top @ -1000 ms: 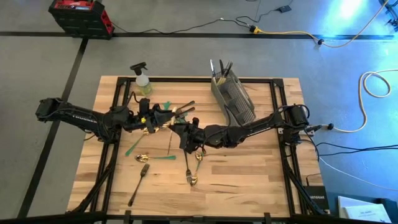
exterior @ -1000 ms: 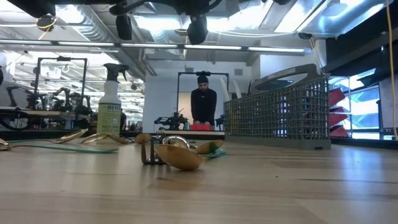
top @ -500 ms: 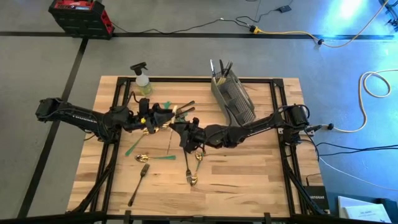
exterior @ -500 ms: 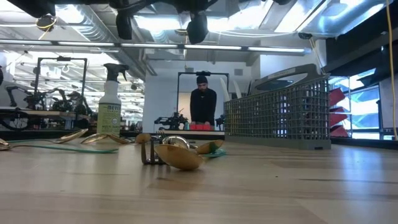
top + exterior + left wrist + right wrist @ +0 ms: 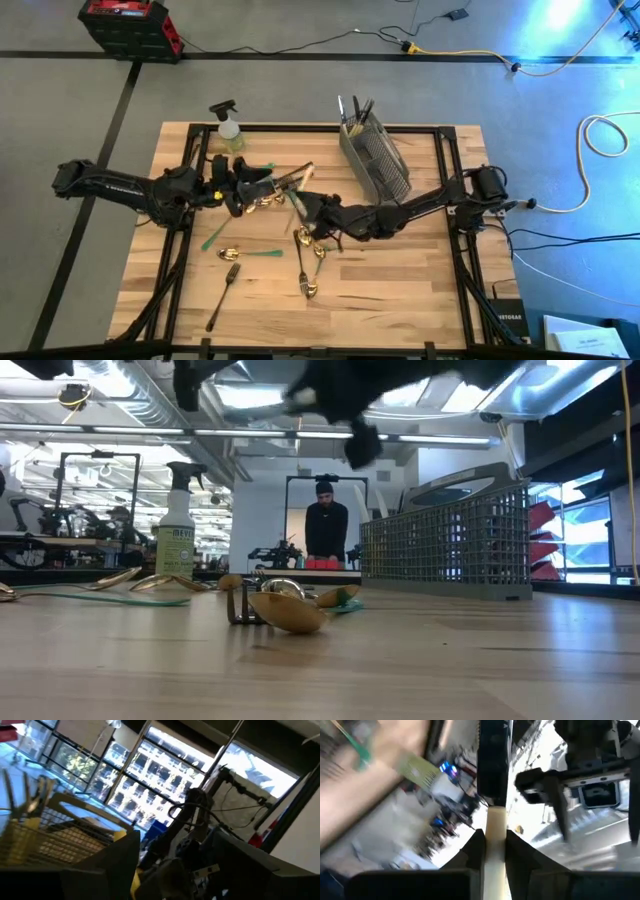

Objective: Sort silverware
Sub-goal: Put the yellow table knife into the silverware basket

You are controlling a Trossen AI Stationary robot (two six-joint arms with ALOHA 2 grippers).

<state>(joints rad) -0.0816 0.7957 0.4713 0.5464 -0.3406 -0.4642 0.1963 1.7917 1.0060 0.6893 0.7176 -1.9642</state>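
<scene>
Silverware lies scattered on the wooden table (image 5: pixel 400 290): a gold spoon (image 5: pixel 228 252), a dark fork (image 5: pixel 224 296), gold pieces (image 5: pixel 312 284) and green-handled ones (image 5: pixel 214 236). My right gripper (image 5: pixel 303 210) hangs over the table's middle, shut on a slim gold-handled piece (image 5: pixel 495 827); I cannot tell which kind it is. Just to its left, my left gripper (image 5: pixel 266 190) is open with nothing between its fingers (image 5: pixel 115 865). In the low view both arms show only as dark blurs (image 5: pixel 340 400) high above the table. My right gripper pinches the piece's pale gold handle (image 5: pixel 495 837) between its two fingers (image 5: pixel 476 851). The piece runs crosswise to the fingers, sticking out on both sides of them. It is held above the table; its far end looks dark and blurred.
The grey mesh caddy (image 5: pixel 375 155), with a few pieces standing in it, is at the table's far middle. A spray bottle (image 5: pixel 230 130) stands at the far left. A person (image 5: pixel 327 530) stands in the room beyond the table.
My left gripper has opened and let go of the gold-handled piece. My right gripper, still shut on that piece, has pulled it toward the right and turned.
</scene>
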